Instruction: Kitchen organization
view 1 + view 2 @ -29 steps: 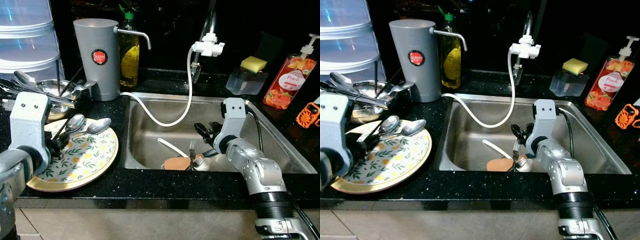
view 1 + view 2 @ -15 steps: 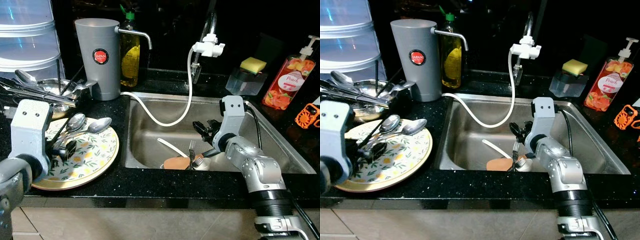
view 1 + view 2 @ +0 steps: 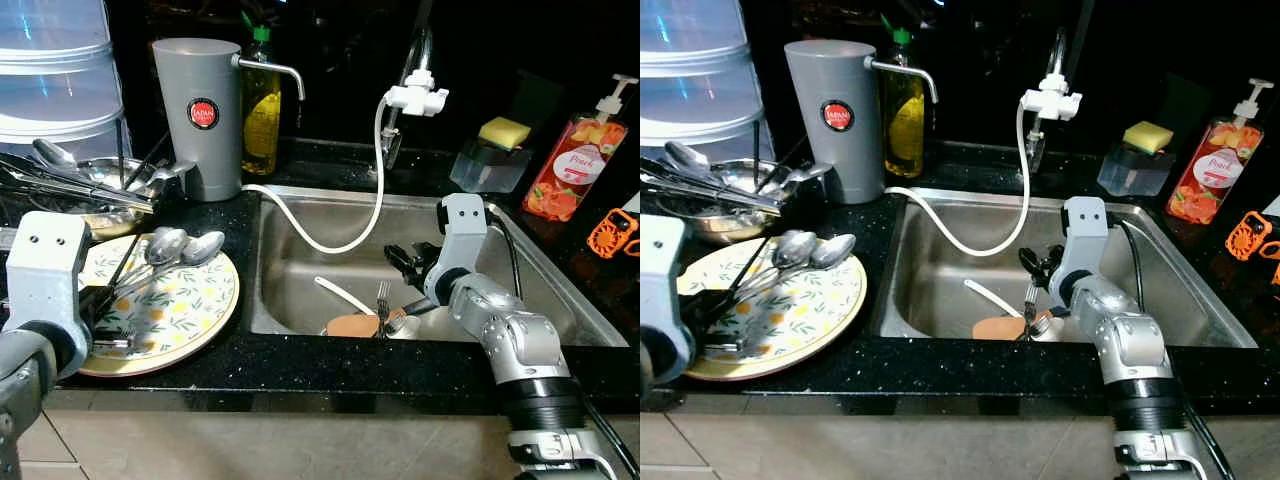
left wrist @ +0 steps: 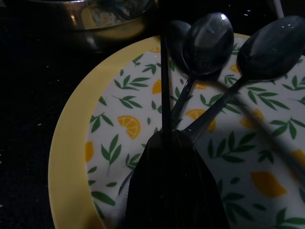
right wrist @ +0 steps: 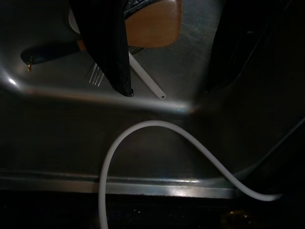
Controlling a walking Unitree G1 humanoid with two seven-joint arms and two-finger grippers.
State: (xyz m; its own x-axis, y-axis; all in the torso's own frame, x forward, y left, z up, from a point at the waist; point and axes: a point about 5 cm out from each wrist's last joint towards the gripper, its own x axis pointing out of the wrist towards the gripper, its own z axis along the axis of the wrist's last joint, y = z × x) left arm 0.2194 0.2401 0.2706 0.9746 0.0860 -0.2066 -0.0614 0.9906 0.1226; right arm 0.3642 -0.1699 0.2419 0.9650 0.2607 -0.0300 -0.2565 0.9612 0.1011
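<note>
A yellow-rimmed lemon-print plate (image 3: pixel 190 310) lies on the black counter left of the sink. Three spoons (image 3: pixel 185 247) and a thin dark stick rest on it, their handles running into my left gripper (image 3: pixel 95 303), which looks shut on them (image 4: pixel 167 157). My right gripper (image 3: pixel 405 262) hangs open inside the steel sink (image 3: pixel 300 215), above a brown wooden utensil (image 3: pixel 352 325), a fork (image 3: pixel 383 298) and a white stick (image 3: pixel 343 294). Its fingers (image 5: pixel 107 52) stand apart.
A white hose (image 3: pixel 340 243) loops from the faucet (image 3: pixel 415 95) into the sink. A grey cup (image 3: pixel 198 115), a soap bottle (image 3: pixel 262 110) and a steel bowl of cutlery (image 3: pixel 100 180) stand behind the plate. A sponge holder (image 3: pixel 495 150) and pump bottle (image 3: pixel 580 155) sit at the right.
My left gripper has drawn back toward the plate's near left rim, and the spoon bowls now lie closer together. The right gripper has barely moved.
</note>
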